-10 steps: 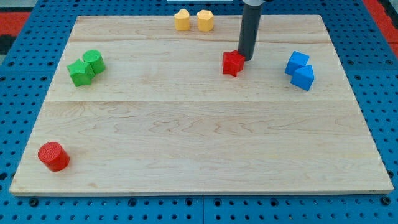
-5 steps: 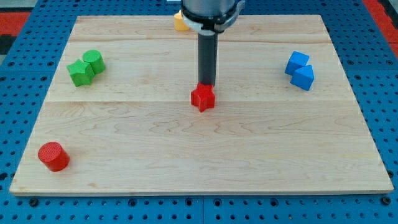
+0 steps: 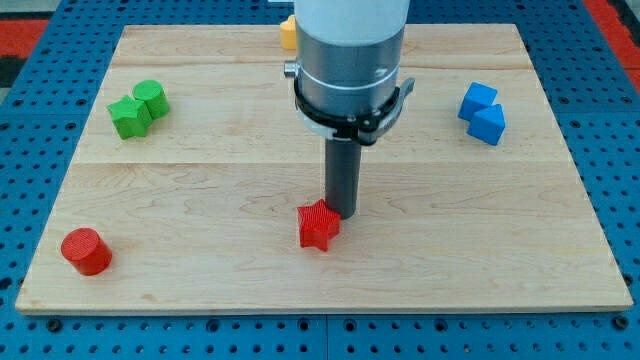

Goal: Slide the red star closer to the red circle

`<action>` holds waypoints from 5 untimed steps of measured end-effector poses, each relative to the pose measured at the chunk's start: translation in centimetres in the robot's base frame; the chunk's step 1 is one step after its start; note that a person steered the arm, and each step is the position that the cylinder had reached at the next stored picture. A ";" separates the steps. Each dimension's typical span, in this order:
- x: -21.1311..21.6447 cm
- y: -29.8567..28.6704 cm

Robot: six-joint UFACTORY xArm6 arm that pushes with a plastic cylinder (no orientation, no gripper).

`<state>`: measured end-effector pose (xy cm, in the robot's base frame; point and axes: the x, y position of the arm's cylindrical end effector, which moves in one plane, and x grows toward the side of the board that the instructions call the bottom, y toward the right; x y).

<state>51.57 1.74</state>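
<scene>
The red star lies on the wooden board, a little left of centre and near the view's bottom. My tip touches the star's upper right side. The red circle stands in the board's bottom-left corner, far to the star's left. The arm's wide silver body hangs over the board's upper middle and hides part of it.
A green circle and a green star sit together at the left. Two blue blocks sit together at the right. A yellow block peeks out at the top beside the arm.
My tip and the red star have moved from the upper middle of the board down and to the left. The arm's body now covers one yellow block at the top and part of the other.
</scene>
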 end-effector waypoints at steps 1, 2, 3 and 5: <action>1.9 -2.4; 3.9 -4.5; 4.8 -4.6; 8.5 -5.9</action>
<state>60.04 -4.17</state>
